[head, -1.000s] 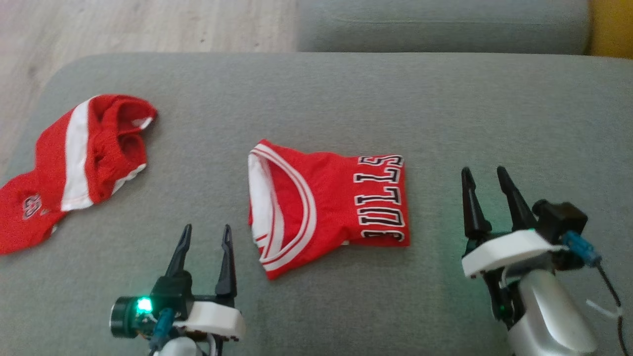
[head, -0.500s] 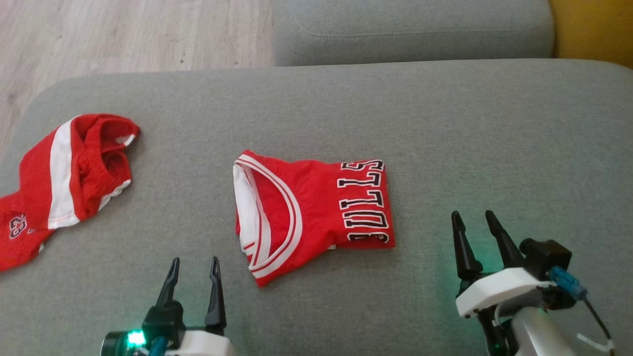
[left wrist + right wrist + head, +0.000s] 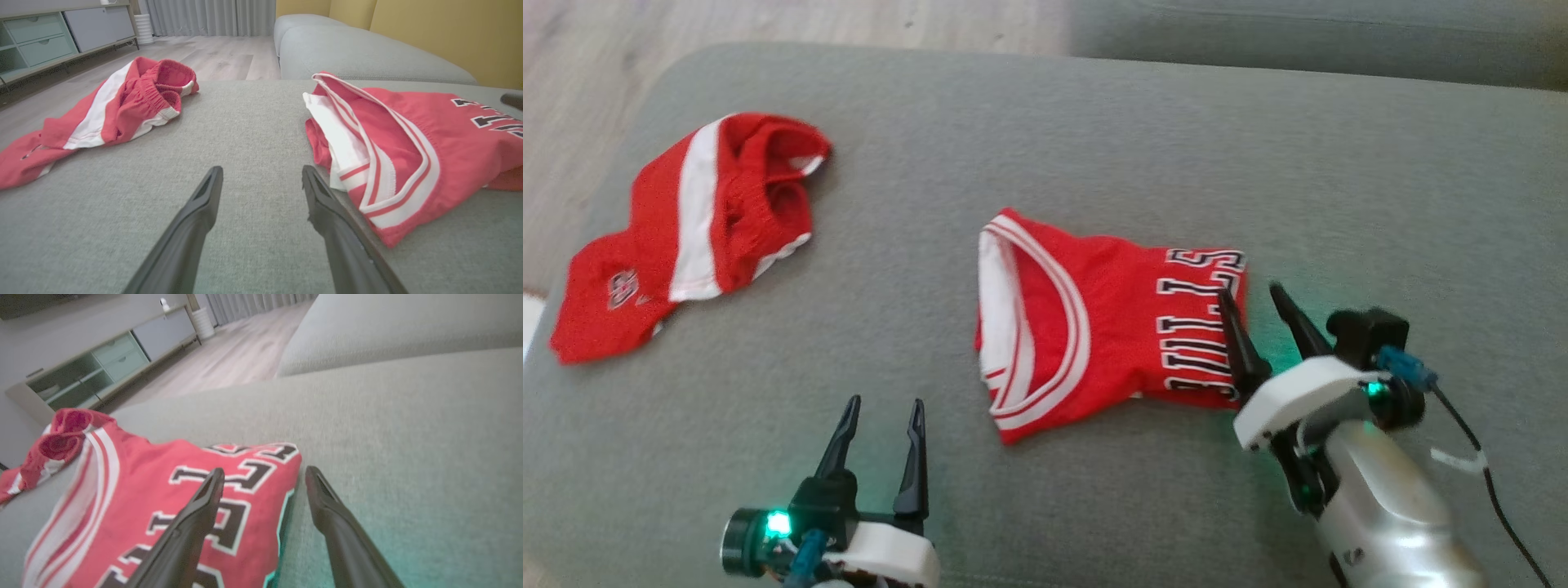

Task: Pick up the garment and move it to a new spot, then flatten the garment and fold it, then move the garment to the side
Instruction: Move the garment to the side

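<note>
Jersey [image 3: 1111, 327]: black letters "ULLS". Shorts [image 3: 654, 212]: number blurred, unreadable.

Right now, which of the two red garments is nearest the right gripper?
The folded jersey with black lettering, mid-cushion: the right gripper is at its lettered edge, fingers open. The white-striped shorts lie crumpled far to the left.

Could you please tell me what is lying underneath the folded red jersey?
The jersey rests on the grey sofa cushion, which shows all round it. At its collar end its own folded layers show. Whatever might lie beneath the middle is covered.
</note>
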Controlling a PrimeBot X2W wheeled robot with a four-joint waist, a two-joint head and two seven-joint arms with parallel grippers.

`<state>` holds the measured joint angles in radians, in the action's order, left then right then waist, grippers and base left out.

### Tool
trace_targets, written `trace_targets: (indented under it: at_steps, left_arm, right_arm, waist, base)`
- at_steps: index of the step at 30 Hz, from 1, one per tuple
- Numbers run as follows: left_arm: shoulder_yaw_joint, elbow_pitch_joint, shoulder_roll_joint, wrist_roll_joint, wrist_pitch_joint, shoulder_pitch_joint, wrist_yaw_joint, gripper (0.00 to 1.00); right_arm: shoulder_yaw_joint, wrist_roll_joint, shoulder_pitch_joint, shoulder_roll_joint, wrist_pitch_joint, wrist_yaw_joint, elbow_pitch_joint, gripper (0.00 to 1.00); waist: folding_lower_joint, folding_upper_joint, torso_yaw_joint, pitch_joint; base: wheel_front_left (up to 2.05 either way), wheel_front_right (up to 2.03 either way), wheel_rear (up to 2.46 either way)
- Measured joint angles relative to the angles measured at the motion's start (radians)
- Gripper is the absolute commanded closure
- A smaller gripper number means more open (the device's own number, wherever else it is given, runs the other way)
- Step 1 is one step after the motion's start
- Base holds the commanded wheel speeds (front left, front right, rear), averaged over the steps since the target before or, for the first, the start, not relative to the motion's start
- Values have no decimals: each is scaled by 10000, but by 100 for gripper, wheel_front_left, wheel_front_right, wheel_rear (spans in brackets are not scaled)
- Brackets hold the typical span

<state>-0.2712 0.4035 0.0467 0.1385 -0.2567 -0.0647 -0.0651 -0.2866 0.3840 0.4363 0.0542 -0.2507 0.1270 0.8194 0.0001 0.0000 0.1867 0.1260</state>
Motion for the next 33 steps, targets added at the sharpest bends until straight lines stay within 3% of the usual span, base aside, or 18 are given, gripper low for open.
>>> trace_targets:
  at_steps: [4, 10, 11, 12, 13, 24, 33]
  left_arm:
    - [-121, 46, 2, 19, 0, 1, 33, 0]
    - [-123, 33, 2, 59, 0, 1, 31, 0]
    - [-123, 27, 2, 59, 0, 0, 29, 0]
    - [-123, 19, 0, 59, 0, 0, 29, 0]
    - [-121, 8, 2, 59, 0, 0, 29, 0]
    - [36, -236, 8, 113, 0, 2, 36, 0]
    - [-309, -347, 8, 113, 0, -639, 144, 0]
  right_arm:
    - [31, 301, 48, 15, -2, 0, 1390, 0]
    - [-1383, 2057, 93, 251, -151, -4, 1214, 0]
    - [-1651, 2353, 93, 257, -151, -6, 1149, 13]
    - [-1868, 2545, 93, 253, -151, -8, 1120, 85]
    - [-1954, 2709, 94, 238, -150, -8, 1083, 100]
    - [-736, 1983, 142, -4, -44, -2, 424, 100]
    - [-813, 1429, 142, 8, -44, -2, 29, 100]
  waist:
    - [0, 0, 448, 142]
    - [0, 0, 724, 272]
    - [-1, 0, 717, 267]
    - [-1, 0, 702, 261]
    - [-1, 0, 675, 254]
    - [0, 0, -529, 131]
    - [-1, 0, -3118, 119]
  base:
    - [0, 0, 0]
    - [0, 0, 0]
    - [0, 0, 0]
    - [0, 0, 0]
    - [0, 0, 0]
    - [0, 0, 0]
    - [0, 0, 0]
